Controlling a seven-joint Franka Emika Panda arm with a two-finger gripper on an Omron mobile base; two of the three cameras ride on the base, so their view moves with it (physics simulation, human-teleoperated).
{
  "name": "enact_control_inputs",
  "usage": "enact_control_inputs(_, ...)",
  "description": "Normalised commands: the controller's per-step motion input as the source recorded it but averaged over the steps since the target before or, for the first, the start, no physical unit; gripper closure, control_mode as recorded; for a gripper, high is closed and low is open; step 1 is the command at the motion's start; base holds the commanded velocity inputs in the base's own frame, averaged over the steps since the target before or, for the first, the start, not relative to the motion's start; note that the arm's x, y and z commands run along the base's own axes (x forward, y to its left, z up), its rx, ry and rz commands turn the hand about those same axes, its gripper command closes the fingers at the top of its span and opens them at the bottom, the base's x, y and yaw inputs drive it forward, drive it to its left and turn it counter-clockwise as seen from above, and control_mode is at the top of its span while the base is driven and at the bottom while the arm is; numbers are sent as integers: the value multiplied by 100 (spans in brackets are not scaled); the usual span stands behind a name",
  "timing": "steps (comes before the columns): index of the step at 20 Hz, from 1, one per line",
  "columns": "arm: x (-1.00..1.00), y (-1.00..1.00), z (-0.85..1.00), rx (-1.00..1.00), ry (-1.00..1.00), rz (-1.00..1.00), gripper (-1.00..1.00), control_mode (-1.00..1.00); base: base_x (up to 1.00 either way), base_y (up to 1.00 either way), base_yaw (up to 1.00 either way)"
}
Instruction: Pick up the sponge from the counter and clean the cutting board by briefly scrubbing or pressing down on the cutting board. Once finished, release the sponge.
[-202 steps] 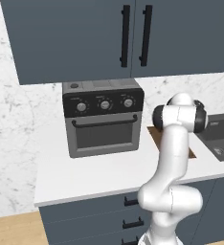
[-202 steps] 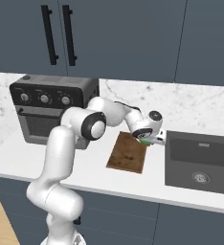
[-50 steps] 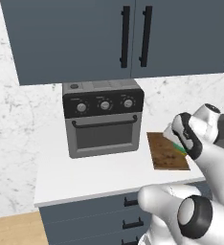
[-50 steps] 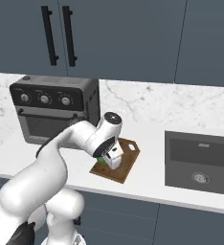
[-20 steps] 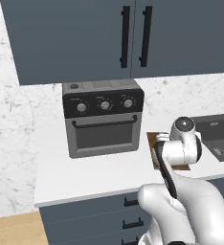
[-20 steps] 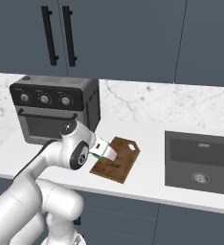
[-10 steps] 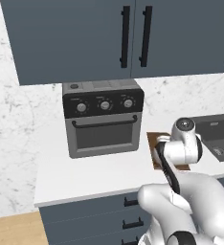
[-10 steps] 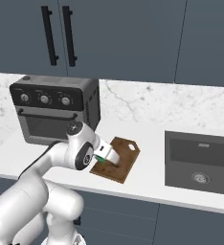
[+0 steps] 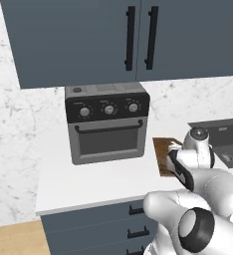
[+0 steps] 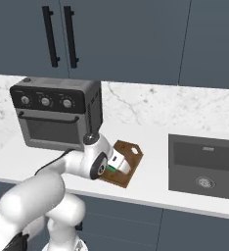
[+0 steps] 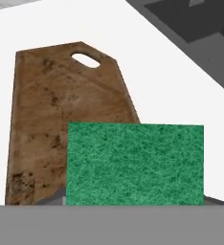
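The brown wooden cutting board (image 10: pixel 130 154) lies on the white counter (image 10: pixel 150 182) between the oven and the sink, with its notch at the far end. My gripper (image 10: pixel 115 167) is low over the board's near end, shut on the green sponge (image 10: pixel 110 169). In the hand view the sponge (image 11: pixel 135 163) shows its green face large at the bottom and hides the fingertips, with the cutting board (image 11: pixel 61 115) stretching away behind it on the counter (image 11: pixel 181 91). From the left base view a strip of the cutting board (image 9: pixel 162 152) shows beside my arm.
A dark toaster oven (image 10: pixel 55 115) stands on the counter left of the board, also seen as the toaster oven (image 9: pixel 107 122). The dark sink basin (image 10: pixel 204 164) is sunk in the counter to the right. Dark wall cabinets (image 10: pixel 116 39) hang above. Drawers (image 9: pixel 108 229) lie below the counter edge.
The hand with the sponge has slid a little to the right and towards the counter's front edge over the board's near end. The board has not moved.
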Motion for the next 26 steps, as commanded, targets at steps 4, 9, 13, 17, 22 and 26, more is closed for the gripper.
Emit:
enact_control_inputs(4,0,0,-100,0,-1,0,100,-100,0,0,0)
enact_control_inputs(9,0,0,-100,0,0,0,100,-100,0,0,0)
enact_control_inputs(13,1,0,-81,0,-3,0,100,-100,0,0,0)
enact_control_inputs(17,0,0,-9,0,-9,0,100,-100,0,0,0)
enact_control_inputs(22,0,0,41,8,-7,0,100,-100,0,0,0)
enact_control_inputs(26,-2,-11,76,21,0,0,100,-100,0,0,0)
